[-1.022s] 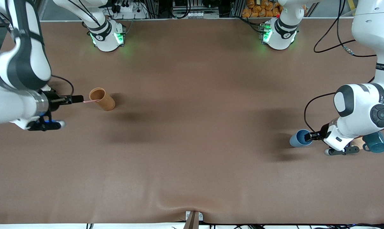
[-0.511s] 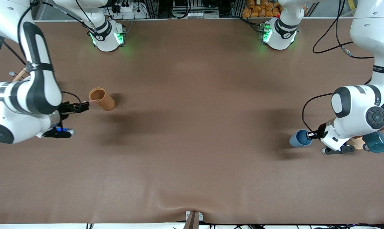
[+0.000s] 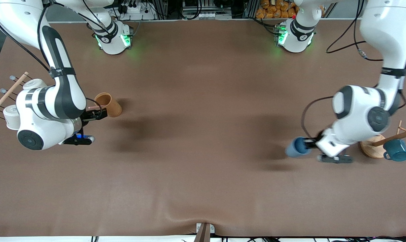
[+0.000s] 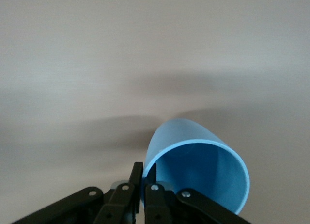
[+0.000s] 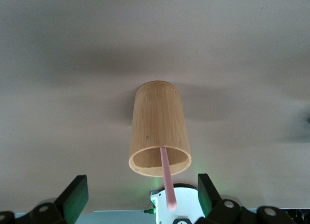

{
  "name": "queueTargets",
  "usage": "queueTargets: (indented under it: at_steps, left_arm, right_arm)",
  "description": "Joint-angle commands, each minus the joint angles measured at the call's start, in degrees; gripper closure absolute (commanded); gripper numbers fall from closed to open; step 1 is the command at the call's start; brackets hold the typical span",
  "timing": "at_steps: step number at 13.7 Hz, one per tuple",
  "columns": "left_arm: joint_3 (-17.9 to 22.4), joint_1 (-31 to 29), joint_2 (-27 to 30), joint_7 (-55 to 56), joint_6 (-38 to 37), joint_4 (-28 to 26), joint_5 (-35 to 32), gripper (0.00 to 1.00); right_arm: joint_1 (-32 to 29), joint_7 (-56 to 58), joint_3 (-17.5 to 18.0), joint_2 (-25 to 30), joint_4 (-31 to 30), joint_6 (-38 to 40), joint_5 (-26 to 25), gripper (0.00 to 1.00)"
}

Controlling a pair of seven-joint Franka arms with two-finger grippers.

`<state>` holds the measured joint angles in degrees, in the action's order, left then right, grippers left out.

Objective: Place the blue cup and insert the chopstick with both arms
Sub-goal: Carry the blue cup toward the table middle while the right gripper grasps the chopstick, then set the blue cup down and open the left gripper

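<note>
Left hand [image 3: 312,144], at the lower right of the front frame, pinches the rim of the blue cup [image 3: 296,148] between its 2 fingers [image 4: 151,197] and carries it upright above the table [image 3: 203,134]. Right hand [image 3: 102,115], at the middle left, stands spread wide just beside the brown holder [image 3: 108,104], where the chopstick [image 5: 167,178] leans out over the rim.
</note>
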<state>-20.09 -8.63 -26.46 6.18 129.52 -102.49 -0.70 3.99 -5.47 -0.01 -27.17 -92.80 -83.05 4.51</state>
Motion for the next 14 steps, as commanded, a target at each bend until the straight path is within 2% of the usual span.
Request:
queueTargets:
  at_steps: [1, 4, 7, 8, 10, 11, 14]
  left_arm:
    - [-3.02, 4.99, 1.24, 10.3, -0.76, -0.34, -1.06, 1.0]
    - [-3.02, 14.48, 0.37, 26.45, -0.67, 2.03, -1.06, 1.0]
    - [-3.02, 23.28, -0.96, 42.03, -0.76, 2.56, -3.77, 1.0]
    - [-3.11, 25.74, -1.83, 45.12, -0.76, 2.56, -3.96, 1.0]
    - [-2.85, 31.02, -3.59, 51.36, -0.67, 2.65, -4.05, 1.0]
    - [-2.67, 32.69, -4.64, 53.65, -0.41, 2.65, -4.66, 1.0]
    - [-2.58, 34.11, -6.23, 58.23, -0.32, 2.65, -8.69, 1.0]
  right_arm:
    - [-0.99, -0.85, 0.1, 2.47, -4.39, -0.89, -0.38, 0.0]
    - [-1.97, -0.33, 0.19, 2.91, -4.67, -0.63, -0.38, 0.0]
    - [-2.06, -0.33, 0.19, 3.17, -4.67, -0.62, -0.38, 0.29]
    - [-2.14, -0.5, 0.19, 3.26, -4.67, -0.54, -0.29, 0.34]
    - [-2.14, -0.85, 0.19, 3.26, -4.58, -0.62, -0.29, 0.36]
    - [-2.14, -0.94, 0.19, 3.18, -4.58, -0.8, -0.29, 0.42]
    - [-2.23, -0.94, 0.19, 2.82, -4.58, -1.15, -0.2, 0.45]
